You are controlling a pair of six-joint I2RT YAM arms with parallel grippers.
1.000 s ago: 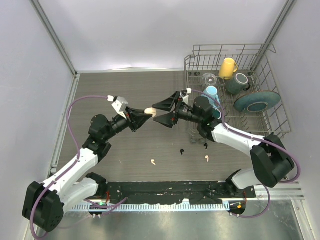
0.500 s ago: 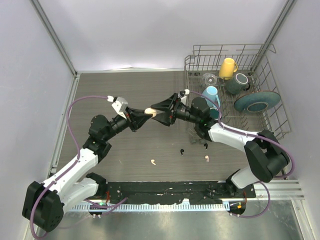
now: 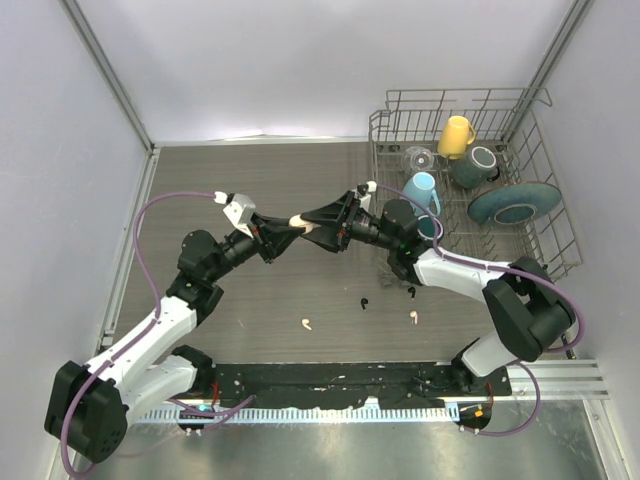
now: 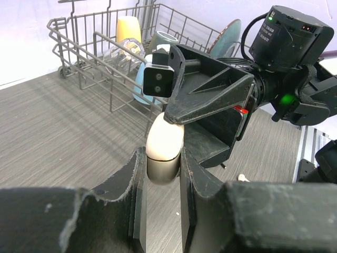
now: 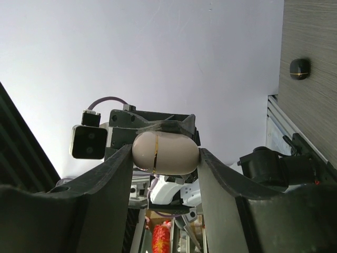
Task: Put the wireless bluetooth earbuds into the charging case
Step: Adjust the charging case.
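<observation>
Top external view: both arms meet over the middle of the grey wood-grain table (image 3: pixel 230 170), tips facing each other around a cream-white oval plastic charging case (image 3: pixel 300 221) held up off the surface. The left tool (image 4: pixel 162 158) is clamped narrowly on the case's lower end, its rough black fingers pressing both sides. The right tool (image 5: pixel 166 154) flanks the other end, and its wrist camera shows both matte black fingers touching the smooth shell, which has a thin seam line across it.

Lying loose on the table near the arm bases are the tiny comma-shaped plastic earbuds: one cream-white earbud (image 3: pixel 306 324), a black earbud (image 3: pixel 363 303), another cream-white earbud (image 3: pixel 412 317), and a second black earbud (image 3: pixel 411 291) just beside the right forearm. All are well apart from the case.

A small glossy black pebble-shaped object (image 5: pixel 299 68) rests on the table in the right wrist view.

At the right stands a grey wire dish rack (image 3: pixel 545 235) holding a yellow ceramic mug (image 3: pixel 456 135), a light blue cup (image 3: pixel 420 188), a dark teal mug (image 3: pixel 474 165), a clear glass (image 3: pixel 420 157) and a teal round plate (image 3: pixel 515 203). The right arm reaches out alongside the rack's near left corner.
</observation>
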